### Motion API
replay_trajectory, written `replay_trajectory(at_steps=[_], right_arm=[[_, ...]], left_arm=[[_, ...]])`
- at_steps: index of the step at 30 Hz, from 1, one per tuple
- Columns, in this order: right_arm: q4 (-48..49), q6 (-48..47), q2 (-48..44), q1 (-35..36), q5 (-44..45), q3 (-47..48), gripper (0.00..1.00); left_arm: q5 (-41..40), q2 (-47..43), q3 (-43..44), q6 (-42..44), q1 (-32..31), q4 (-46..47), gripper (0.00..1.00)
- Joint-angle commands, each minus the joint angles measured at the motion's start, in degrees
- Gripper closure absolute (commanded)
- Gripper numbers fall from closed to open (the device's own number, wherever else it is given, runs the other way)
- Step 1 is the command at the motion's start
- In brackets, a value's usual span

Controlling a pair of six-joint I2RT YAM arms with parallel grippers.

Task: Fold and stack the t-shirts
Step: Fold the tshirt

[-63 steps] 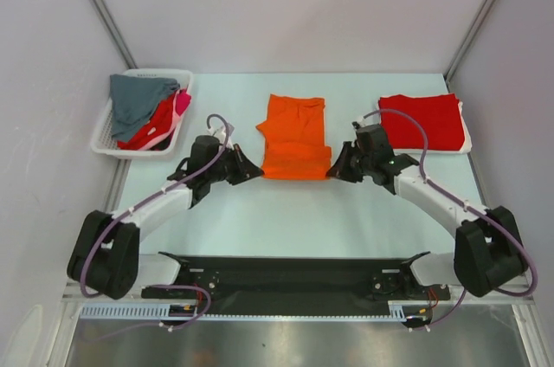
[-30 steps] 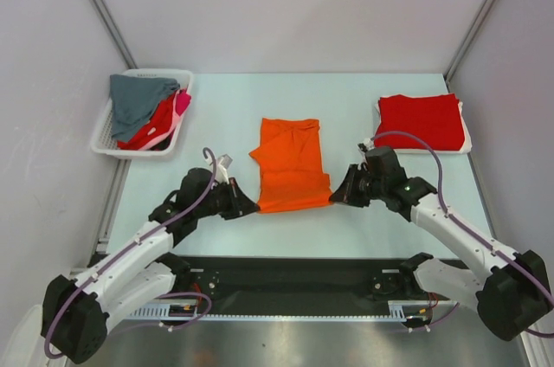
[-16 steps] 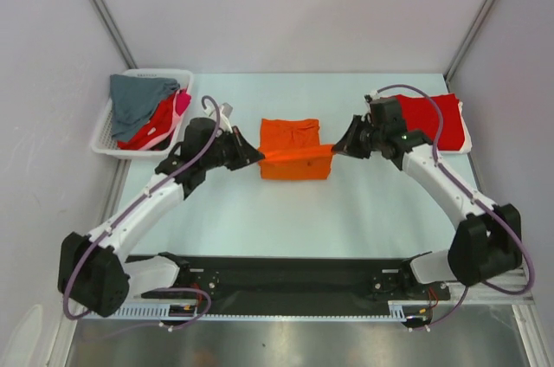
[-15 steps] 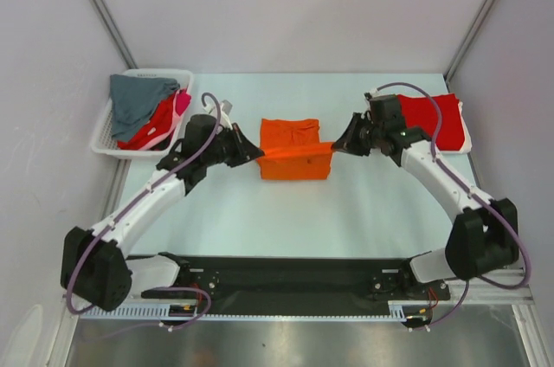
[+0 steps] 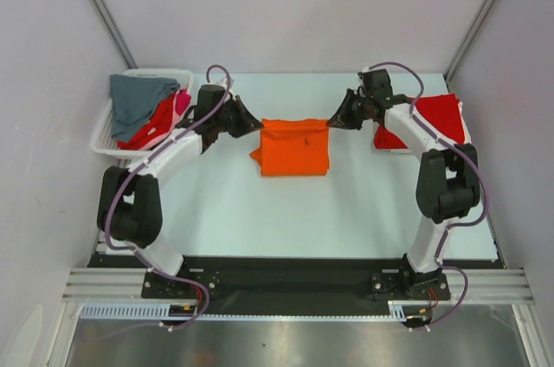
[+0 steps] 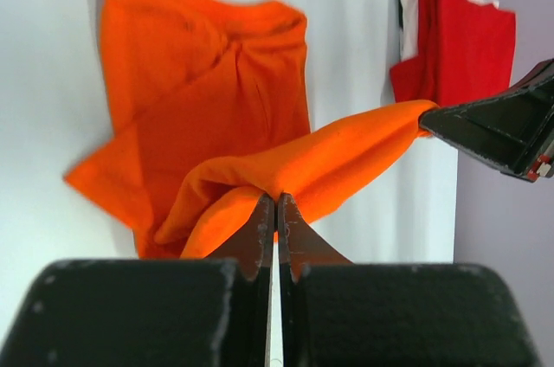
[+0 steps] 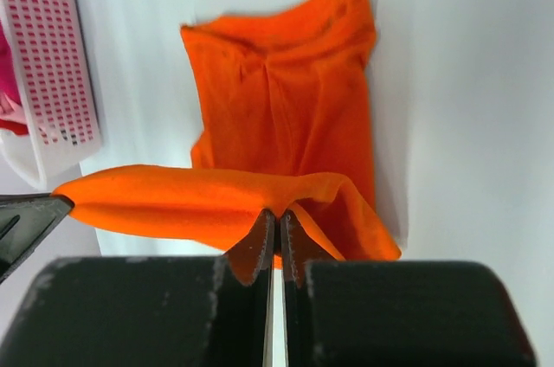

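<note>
- Where is the orange t-shirt?
- In the middle of the table. One edge is held up in the air.
- Who holds it?
- The left gripper pinches it at ten o'clock, and the right gripper at two o'clock. Both jaws are squeezed tight on the cloth.
- And the red t-shirt?
- At three o'clock.

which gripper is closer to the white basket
Left. The left gripper is just right of the basket, pinching the near side of the orange t-shirt. The right gripper pinches the shirt's far side, farther from the basket.
</note>
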Motion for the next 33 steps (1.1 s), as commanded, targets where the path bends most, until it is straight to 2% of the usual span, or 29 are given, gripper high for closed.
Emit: replay_trajectory(at_steps=[1, 5, 6, 7, 8, 9, 10, 11, 13, 16, 20, 21, 25, 26, 29, 33], right_arm=[[-0.2, -1.0, 5.3, -2.0, 0.8, 7.4, 0.98], [1.3, 0.3, 12.1, -3.3, 1.0, 13.6, 0.92], [2.6, 1.4, 15.5, -3.6, 0.4, 16.0, 0.89], [3.1, 1.9, 17.1, -3.9, -0.4, 17.5, 0.63], [3.2, 2.3, 18.9, -4.4, -0.8, 18.9, 0.44], [3.1, 2.5, 20.0, -4.4, -0.5, 20.0, 0.32], [3.2, 2.3, 21.4, -4.4, -0.4, 20.8, 0.18], [3.4, 1.7, 21.3, -4.4, -0.1, 20.7, 0.12], [6.9, 0.8, 20.3, -4.6, 0.2, 18.4, 0.12], [10.3, -1.6, 18.4, -4.6, -0.7, 13.4, 0.26], [12.6, -3.0, 19.6, -4.5, -3.3, 10.8, 0.37], [13.7, -3.1, 20.0, -4.4, -4.0, 10.2, 0.37], [15.9, -4.6, 21.0, -2.7, -6.6, 9.9, 0.19], [16.4, -4.5, 21.1, -2.5, -6.7, 9.7, 0.18], [17.0, -3.9, 22.6, -2.1, -6.0, 10.0, 0.20], [15.6, -3.9, 24.7, -1.5, -4.1, 11.5, 0.28]], left_arm=[[-1.2, 4.2, 6.2, -0.6, 2.4, 1.3, 1.00], [-1.2, 13.8, 11.6, -1.6, 4.0, 3.3, 1.00], [-0.5, 16.2, 15.2, -1.8, 4.2, 3.4, 0.99], [0.4, 18.4, 17.4, -2.6, 4.7, 3.1, 0.97], [1.6, 21.1, 19.3, -2.9, 5.3, 3.5, 0.81], [3.5, 25.1, 23.2, -2.8, 5.3, 3.8, 0.58], [3.6, 27.0, 25.1, -1.8, 5.3, 3.8, 0.21], [3.3, 28.2, 26.6, -1.4, 5.4, 3.0, 0.11], [2.2, 29.2, 27.7, 0.1, 5.6, 3.2, 0.09], [1.0, 27.6, 25.1, 2.0, 6.0, 4.5, 0.10], [1.6, 26.9, 22.4, 3.3, 5.9, 5.2, 0.14], [2.1, 27.0, 21.9, 3.4, 5.8, 5.3, 0.15], [3.0, 26.9, 19.4, 3.7, 5.8, 6.0, 0.16], [2.9, 26.9, 18.4, 3.9, 5.7, 5.9, 0.16], [3.0, 27.7, 17.4, 4.1, 5.6, 6.3, 0.16], [3.6, 29.4, 17.5, 4.0, 5.4, 6.4, 0.24]])
